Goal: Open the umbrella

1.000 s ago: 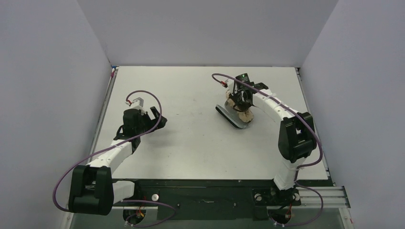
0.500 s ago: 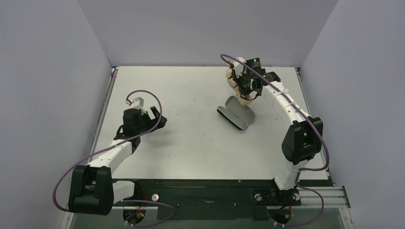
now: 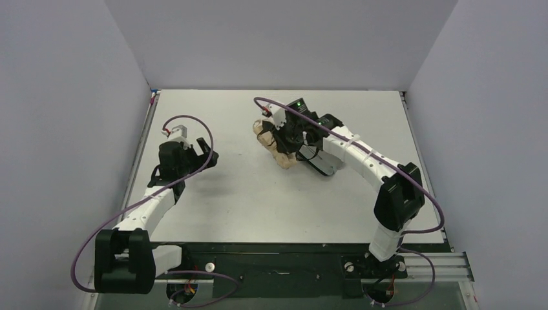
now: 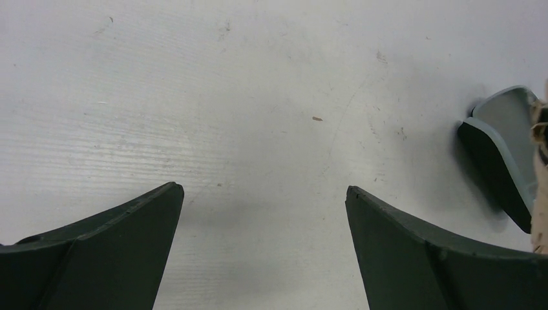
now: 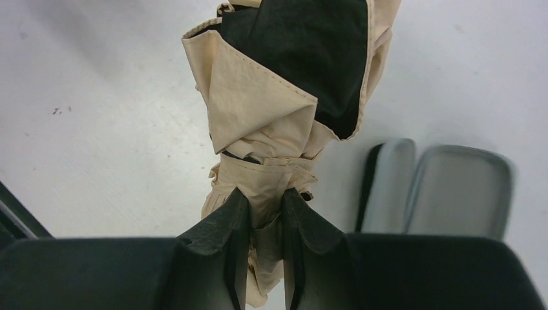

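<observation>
Umbrella point(image 5: 278, 110), folded; right end effector point(image 5: 262, 201) clamped on its bunched fabric, holding it off the tabletop point(image 5: 97, 129), likely for opening room; left end effector point(image 4: 263, 194) spread, empty, standing by.

This was a robotics lab test cell rather than a home or shop. A bare white tabletop point(image 3: 258, 206) was boxed in by plain pale grey-lavender panels point(image 3: 64, 97) at the left, top and right of the overhead frame. Two white-and-black robot arms point(image 3: 152, 203) were bolted to a dark base plate point(image 3: 278, 258) along the bottom edge. Purple cables point(image 3: 90, 232) looped from them, and an aluminium extrusion rail point(image 3: 446, 265) lay at the lower right.
</observation>
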